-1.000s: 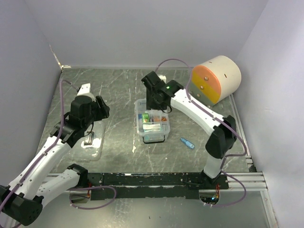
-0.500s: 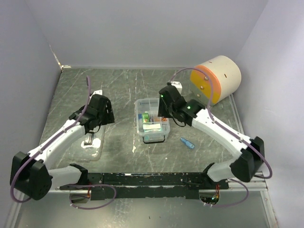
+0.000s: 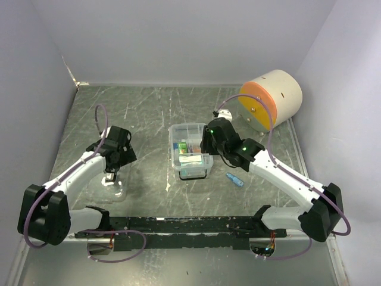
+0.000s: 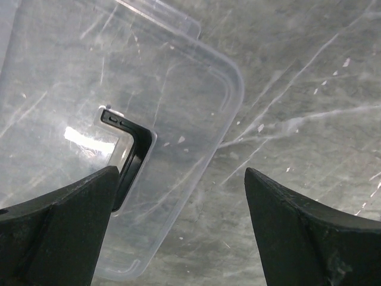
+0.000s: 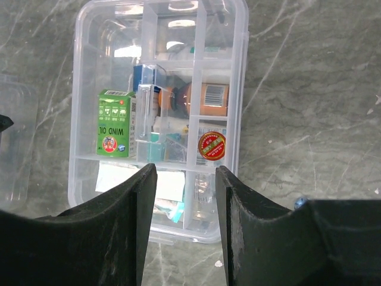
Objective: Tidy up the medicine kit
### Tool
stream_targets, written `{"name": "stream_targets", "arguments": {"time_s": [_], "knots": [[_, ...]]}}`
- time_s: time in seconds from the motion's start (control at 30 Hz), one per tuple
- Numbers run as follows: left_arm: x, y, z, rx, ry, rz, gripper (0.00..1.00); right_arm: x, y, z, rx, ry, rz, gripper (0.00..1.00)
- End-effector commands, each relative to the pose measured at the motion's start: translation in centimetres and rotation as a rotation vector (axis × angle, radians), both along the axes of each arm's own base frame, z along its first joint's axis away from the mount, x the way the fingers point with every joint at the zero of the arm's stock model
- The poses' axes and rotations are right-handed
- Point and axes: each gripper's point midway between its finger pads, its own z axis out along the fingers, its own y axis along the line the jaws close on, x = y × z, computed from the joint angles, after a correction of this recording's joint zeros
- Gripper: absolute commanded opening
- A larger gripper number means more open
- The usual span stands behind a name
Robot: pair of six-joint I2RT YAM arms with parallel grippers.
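Desk [image 3: 149,113]: dark and stony-looking; it carried everything.
Big drum [image 3: 271,98]: a cream drum with an orange face sat in the far right corner, well away from the left arm.
Medicine kit [image 5: 110,53]: the clear box sat open in the middle of the desk. Its long side ran from near to far. It held a green box [image 5: 114,122] and other small packs in its little rooms.
Lid [image 4: 89,89]: lay flat on the left side of the desk, well apart from the medicine kit.
Right gripper [image 5: 183,179]: hung right over the near end of the medicine kit, partly open, with nothing in it.
Left gripper [image 4: 178,196]: hung low over the lid, wide open and holding nothing. The left arm was the nearer one to the lid.
Black handle [image 4: 134,155]: sat just beside the left finger, not in the middle of the gap. I think the left gripper had to shift that way to catch it.
Blue thing [image 3: 235,179]: a small loose piece lay on the desk just right of the medicine kit, nearer the right arm.
In the way: nothing lay between the lid and the medicine kit.
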Motion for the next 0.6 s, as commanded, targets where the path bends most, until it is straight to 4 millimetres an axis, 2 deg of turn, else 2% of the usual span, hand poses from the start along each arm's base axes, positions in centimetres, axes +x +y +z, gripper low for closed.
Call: {"name": "stream_targets", "arguments": {"time_s": [0.0,0.17,0.4,0.57], "knots": [[-0.8,1.1,-0.6,0.015,0.016,0.097,0.98,0.2,0.4,1.3,0.039,-0.064,0.040,0.44],[-1.5,1.4,-1.9,0.044,0.064,0.066,0.98,-0.1,0.5,1.5,0.047,-0.067,0.061,0.44],[-1.0,0.3,-3.7,0.022,0.106,-0.005,0.95,-0.3,0.4,1.5,0.045,-0.063,0.066,0.44],[-0.6,-2.4,-3.9,-0.109,0.103,-0.058,0.86,0.0,-0.2,2.4,0.050,-0.095,0.029,0.44]]}}
